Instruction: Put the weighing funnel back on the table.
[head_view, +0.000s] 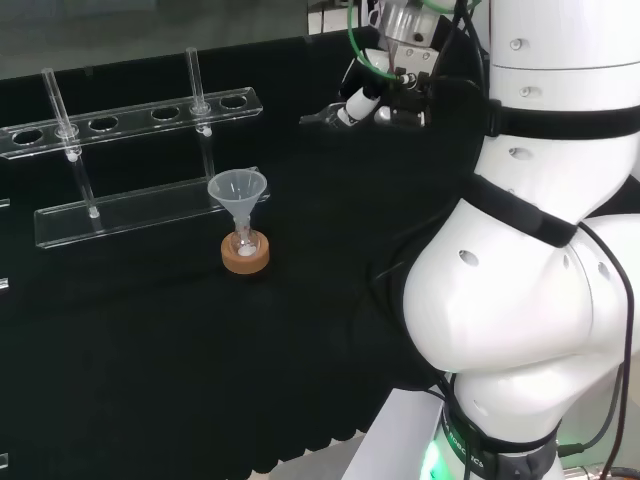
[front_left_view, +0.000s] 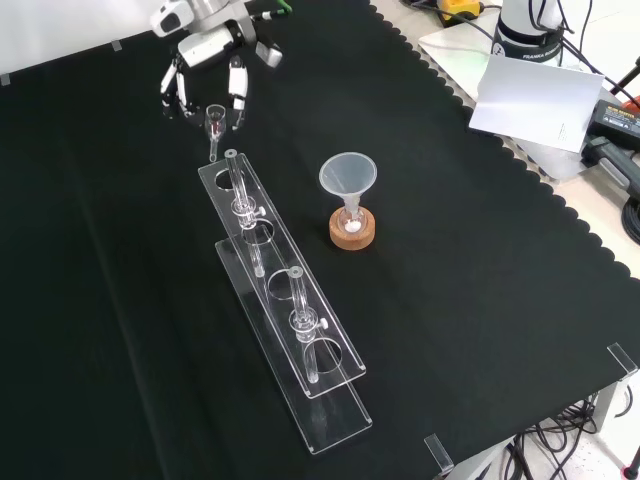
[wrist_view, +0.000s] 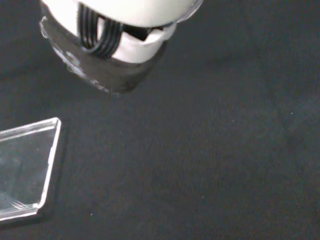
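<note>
I have the robot hand (front_left_view: 205, 55) at the top left of the front view. It hangs above the black counter (front_left_view: 480, 260), just past the far end of the clear rack (front_left_view: 290, 340).

The weighing funnel (front_left_view: 214, 125) shows right under it as a small clear piece. Its cup end is toward the robot hand and its stem points down the view, ending very near the rack's far end. The robot hand is gripping the weighing funnel. The piece hangs clear of the counter.

In the head view the robot hand sits just left of the arm's big white links (head_view: 540, 250) and to the right of the rack, about level with the rack's upper shelf in the picture.

The rack holds no tubes; its 2 clear posts are upright and well apart from each other.

To the right of the rack in the front view, the funnel (front_left_view: 348, 175) stands mouth up. Its stem is in a small flask (front_left_view: 350, 222) on a cork ring (front_left_view: 353, 238), well apart from the robot hand.

My wrist view has a corner of the rack's clear base lying flat on the counter, with a blurred white part of the robot hand close to the lens.
</note>
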